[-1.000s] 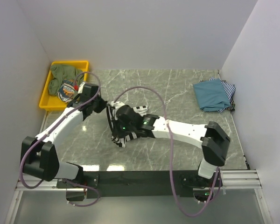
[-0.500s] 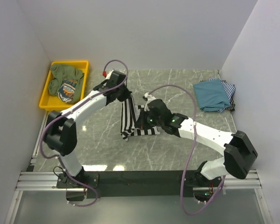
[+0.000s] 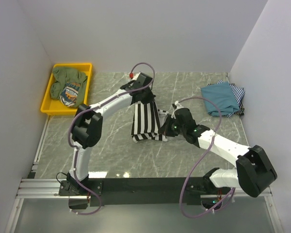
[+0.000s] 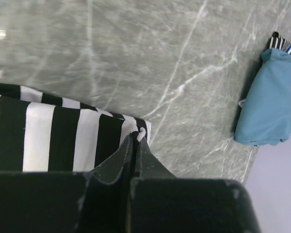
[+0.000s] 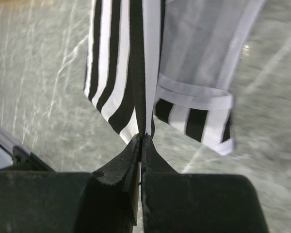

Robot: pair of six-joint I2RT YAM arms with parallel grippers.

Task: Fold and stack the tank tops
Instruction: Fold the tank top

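Observation:
A black-and-white striped tank top hangs stretched over the middle of the table between both arms. My left gripper is shut on its far edge; the left wrist view shows a white hem pinched at the tips. My right gripper is shut on its right side; the cloth rises from the closed tips. At the back right lies a folded teal tank top on a thin-striped one, also seen in the left wrist view.
A yellow tray at the back left holds a green garment and another printed one. White walls close the table at the back and both sides. A dark rail runs along the near edge.
Both arms have swung right and toward the back, carrying the striped top from the left-centre to the middle. The bunched cloth now hangs spread out.

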